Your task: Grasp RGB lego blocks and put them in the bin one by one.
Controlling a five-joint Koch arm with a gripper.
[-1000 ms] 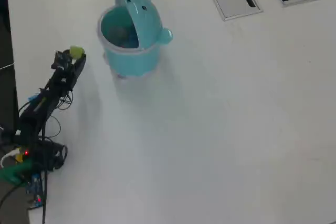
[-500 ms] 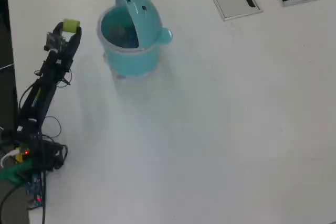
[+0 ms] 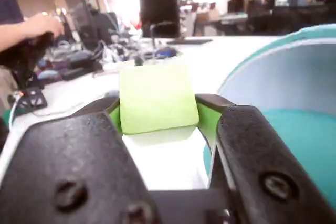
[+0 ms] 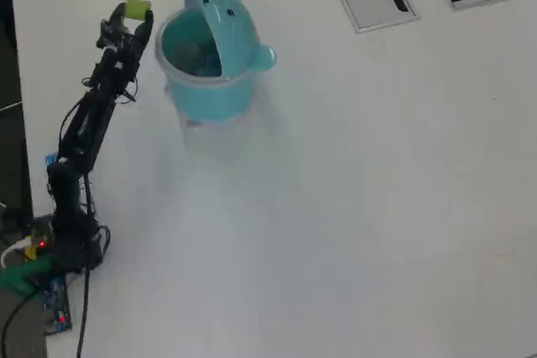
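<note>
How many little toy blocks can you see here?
1: a lime green block pinched in the gripper, just left of the turquoise bin. Others may lie hidden inside it.

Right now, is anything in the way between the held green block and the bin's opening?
Nothing visible. The gripper holds the green block just left of the bin in the overhead view. The lid is tipped back on the far side, leaving the opening clear. The wrist view shows part of the bin on the right.
</note>
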